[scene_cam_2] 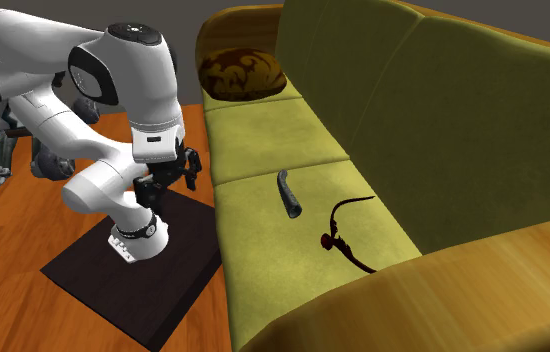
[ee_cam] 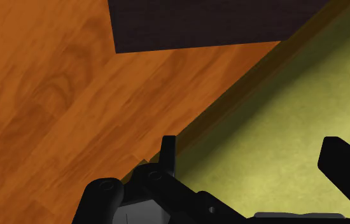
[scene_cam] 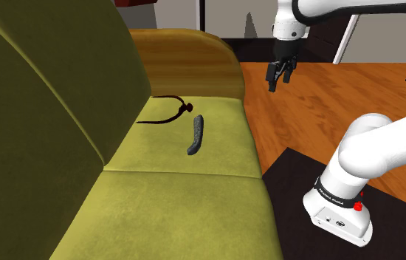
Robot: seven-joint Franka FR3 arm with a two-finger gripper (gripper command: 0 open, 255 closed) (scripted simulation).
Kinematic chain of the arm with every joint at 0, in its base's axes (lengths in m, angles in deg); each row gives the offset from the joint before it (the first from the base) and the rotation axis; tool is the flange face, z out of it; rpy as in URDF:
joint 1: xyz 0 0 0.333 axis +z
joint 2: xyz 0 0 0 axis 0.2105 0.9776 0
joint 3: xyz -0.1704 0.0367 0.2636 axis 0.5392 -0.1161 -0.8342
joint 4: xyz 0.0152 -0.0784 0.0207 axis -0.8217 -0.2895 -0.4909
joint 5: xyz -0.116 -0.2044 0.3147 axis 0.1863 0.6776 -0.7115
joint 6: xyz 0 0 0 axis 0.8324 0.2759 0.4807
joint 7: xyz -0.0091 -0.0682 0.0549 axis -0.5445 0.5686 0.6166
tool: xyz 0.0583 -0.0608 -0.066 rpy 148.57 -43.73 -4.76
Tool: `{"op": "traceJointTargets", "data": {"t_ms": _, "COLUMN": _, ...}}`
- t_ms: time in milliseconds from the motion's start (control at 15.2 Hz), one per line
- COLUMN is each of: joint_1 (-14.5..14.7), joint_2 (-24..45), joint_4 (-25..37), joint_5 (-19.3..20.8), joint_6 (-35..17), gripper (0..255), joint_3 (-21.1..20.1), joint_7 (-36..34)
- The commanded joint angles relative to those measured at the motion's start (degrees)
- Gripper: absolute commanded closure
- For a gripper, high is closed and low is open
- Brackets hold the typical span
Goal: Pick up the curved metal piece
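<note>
On the seat of the olive-green upholstered sofa [scene_cam: 183, 196], the dark grey curved metal piece [scene_cam: 195, 135] lies flat, close to the seam between the two seat cushions. A thin dark-brown curled wire-like item [scene_cam: 166, 111] sits near it toward the backrest, apart from it. The black two-finger gripper [scene_cam: 280, 76] hangs pointing down over the orange-brown wooden floor [scene_cam: 327, 111], just off the sofa's front edge and well apart from the piece. The wrist view has that front edge running under the fingers [ee_cam: 168, 151]. The fingers stand wide apart with nothing between them. The arm's base sits on a dark square stand [scene_cam: 290, 173]. A brown patterned round cushion [scene_cam_2: 243, 72] rests at the sofa's far end.
</note>
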Motion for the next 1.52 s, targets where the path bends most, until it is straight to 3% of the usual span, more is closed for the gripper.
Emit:
{"op": "traceJointTargets", "data": {"t_ms": 0, "joint_1": 0.0, "joint_2": 0.0, "joint_4": 0.0, "joint_5": 0.0, "joint_6": 0.0, "gripper": 0, "joint_3": 0.0, "joint_7": 0.0}}
{"op": "traceJointTargets", "data": {"t_ms": 396, "joint_1": 0.21, "joint_2": 4.74, "joint_4": 0.27, "joint_5": -5.82, "joint_6": -3.09, "gripper": 0, "joint_3": -9.66, "joint_7": -16.62}}
{"op": "traceJointTargets", "data": {"t_ms": 792, "joint_1": -0.57, "joint_2": 13.84, "joint_4": 4.47, "joint_5": -9.57, "joint_6": -6.86, "gripper": 0, "joint_3": -18.75, "joint_7": -33.02}}
{"op": "traceJointTargets", "data": {"t_ms": 1122, "joint_1": -2.03, "joint_2": 24.11, "joint_4": 10.76, "joint_5": -9.82, "joint_6": -9.69, "gripper": 0, "joint_3": -25.59, "joint_7": -46.94}}
{"op": "traceJointTargets", "data": {"t_ms": 1452, "joint_1": -3.27, "joint_2": 36.5, "joint_4": 19.43, "joint_5": -6.69, "joint_6": -11.39, "gripper": 0, "joint_3": -31.19, "joint_7": -61.47}}
